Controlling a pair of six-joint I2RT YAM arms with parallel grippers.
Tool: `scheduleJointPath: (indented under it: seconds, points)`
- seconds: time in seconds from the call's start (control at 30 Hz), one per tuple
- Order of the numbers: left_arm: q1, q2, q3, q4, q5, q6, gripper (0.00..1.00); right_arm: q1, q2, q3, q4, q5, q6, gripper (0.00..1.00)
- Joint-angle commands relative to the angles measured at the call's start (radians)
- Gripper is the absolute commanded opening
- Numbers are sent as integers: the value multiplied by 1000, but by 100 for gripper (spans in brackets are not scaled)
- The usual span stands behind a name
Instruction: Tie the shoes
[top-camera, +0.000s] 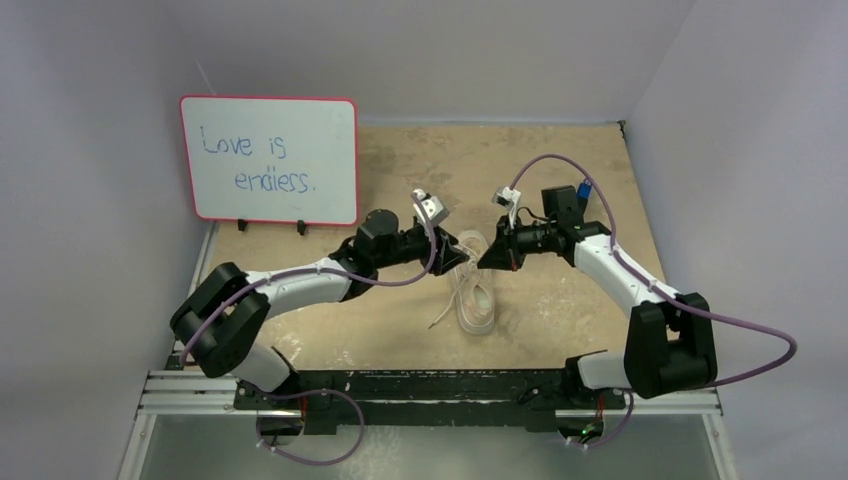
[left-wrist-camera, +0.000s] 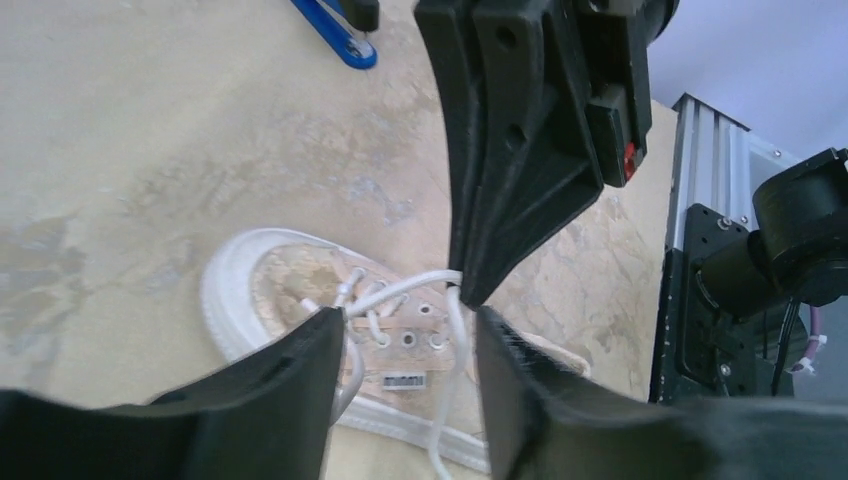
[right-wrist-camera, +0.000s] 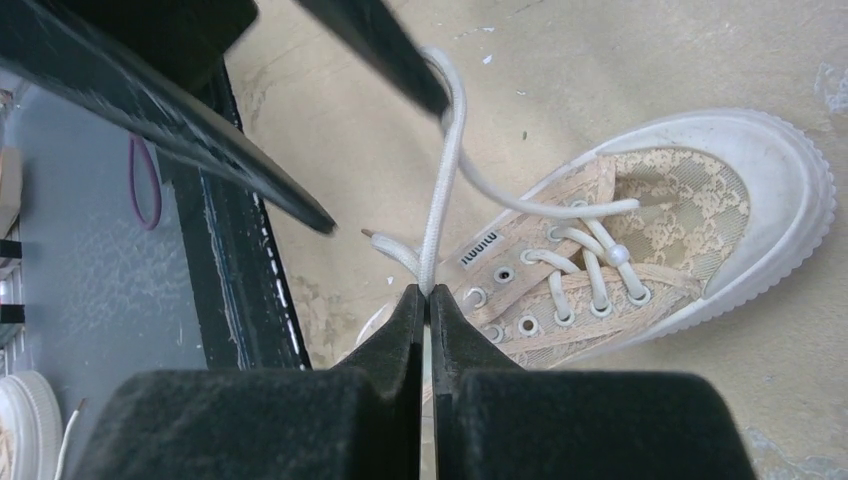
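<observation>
Below the right gripper (right-wrist-camera: 428, 298) clenched on a lace (right-wrist-camera: 437, 200), the sneaker (right-wrist-camera: 660, 215); left gripper (left-wrist-camera: 408, 322) released alongside.

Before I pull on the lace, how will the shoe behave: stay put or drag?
Likely drags: the shoe looks small, with a thin lacy upper, lying unheld on the table. The lace, pinched in the right gripper, curves slack, so it probably pulls only once taut. Broad sole: tipping seems unlikely.

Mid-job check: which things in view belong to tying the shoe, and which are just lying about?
Job:
- shoe
- white laces
- right gripper, shut on a lace
- left gripper, open

Lying about:
- whiteboard reading "Love is endless."
</observation>
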Motion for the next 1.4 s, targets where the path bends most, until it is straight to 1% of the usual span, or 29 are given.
scheduleJointPath:
  seconds: [0.0,0.03,0.1,0.2,0.37,0.47,0.53,0.63,0.73,0.83,0.93,1.03,1.07,1.13,1.17,1.23,1.3,1.37]
  points:
    - [47,-77,54,-49,49,-7,56,-2,-40,-6,-2,-49,-27,0]
    - [53,-66,73,-68,62,-1,62,-2,-41,-7,-3,-49,-26,0]
    - [53,-31,113,-91,90,11,66,-2,-44,-6,-1,-55,-27,0]
    - [54,32,170,-94,116,11,70,-3,-40,-2,-3,-58,-29,0]
    - [55,152,252,-81,241,-7,74,-3,-37,5,-9,-61,-31,0]
    - [60,175,250,-65,274,-15,66,-4,-35,9,-13,-58,-29,0]
    - [64,168,232,-57,279,-20,63,-3,-35,12,-14,-58,-28,0]
    - [70,168,217,-60,303,-17,57,-4,-32,18,-13,-58,-28,0]
    - [69,192,228,-68,340,-28,48,-3,-32,20,-9,-58,-23,0]
    - [70,194,220,-53,345,-33,38,-2,-32,24,-1,-58,-18,0]
    - [75,194,217,-56,355,-28,37,-3,-33,23,6,-55,-8,0]
    - [77,194,212,-49,372,-26,38,-4,-30,26,3,-55,-10,0]
    - [77,195,211,-49,372,-27,36,-2,-29,28,2,-55,-12,0]
    - [77,197,212,-51,364,-23,27,-3,-30,26,5,-55,-11,0]
    - [77,197,212,-54,363,-20,24,-3,-33,21,13,-54,-3,0]
    - [77,196,212,-57,365,-15,22,-4,-43,9,38,-54,15,0]
    - [77,194,213,-63,371,-12,14,-3,-51,-2,63,-50,39,0]
    - [77,189,209,-68,362,-4,0,-3,-48,-3,69,-30,56,0]
